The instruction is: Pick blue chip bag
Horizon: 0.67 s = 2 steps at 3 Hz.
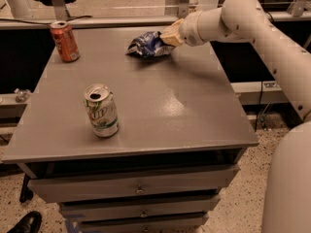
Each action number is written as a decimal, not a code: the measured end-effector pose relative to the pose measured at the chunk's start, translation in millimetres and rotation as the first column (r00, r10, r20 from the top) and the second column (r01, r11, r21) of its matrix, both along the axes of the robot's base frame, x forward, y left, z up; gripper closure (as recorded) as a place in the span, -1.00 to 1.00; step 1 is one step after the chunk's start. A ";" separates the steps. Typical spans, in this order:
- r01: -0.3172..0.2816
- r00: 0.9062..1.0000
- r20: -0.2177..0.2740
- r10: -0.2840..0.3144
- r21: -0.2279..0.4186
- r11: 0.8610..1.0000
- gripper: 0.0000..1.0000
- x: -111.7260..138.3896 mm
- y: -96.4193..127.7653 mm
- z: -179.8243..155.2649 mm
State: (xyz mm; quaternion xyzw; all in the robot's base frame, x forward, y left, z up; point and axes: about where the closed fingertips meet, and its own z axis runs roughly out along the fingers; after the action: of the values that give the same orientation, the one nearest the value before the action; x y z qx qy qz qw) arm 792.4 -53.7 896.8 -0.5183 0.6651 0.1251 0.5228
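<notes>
The blue chip bag (147,44), crumpled shiny dark-blue foil with white markings, lies at the far middle of the grey table (160,106). My gripper (169,36) reaches in from the right and sits on the bag's right end. Its beige fingers (172,33) are closed on the foil. The bag's left part rests low on the tabletop.
An orange can (64,41) stands at the table's far left corner. A green-white can (101,110) stands open at the front left. Drawers (138,188) sit under the tabletop. A rail (121,21) runs behind the table. My arm (262,38) spans the right side.
</notes>
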 end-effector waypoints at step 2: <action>-0.003 0.988 0.157 0.006 -0.018 1.000 1.00 -32.6 -10.1 76.6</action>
State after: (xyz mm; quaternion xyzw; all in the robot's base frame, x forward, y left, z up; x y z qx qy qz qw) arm 759.9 -63.8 973.4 -0.5327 0.6218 0.0792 0.5686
